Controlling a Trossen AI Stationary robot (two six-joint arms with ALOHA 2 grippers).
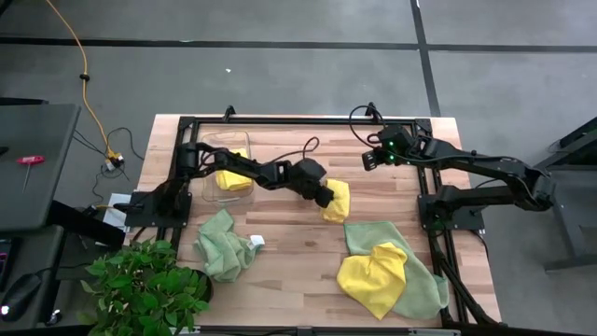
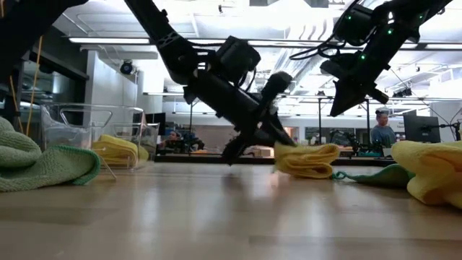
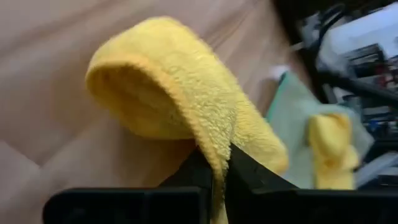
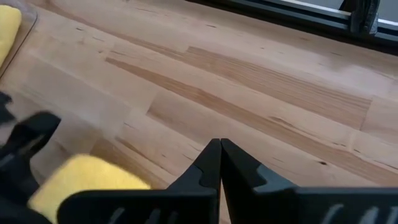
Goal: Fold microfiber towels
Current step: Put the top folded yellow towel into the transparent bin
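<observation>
I see the left gripper (image 1: 326,197) pinched tight on an edge of the yellow towel (image 1: 337,201) mid-table; its fabric loops out beyond the fingers (image 3: 249,177). The right gripper (image 4: 219,152) hovers closed, holding nothing, near the table's far edge.

I can't read any text, label, brand or number from my station (the screens far back in the low view are too small).
</observation>
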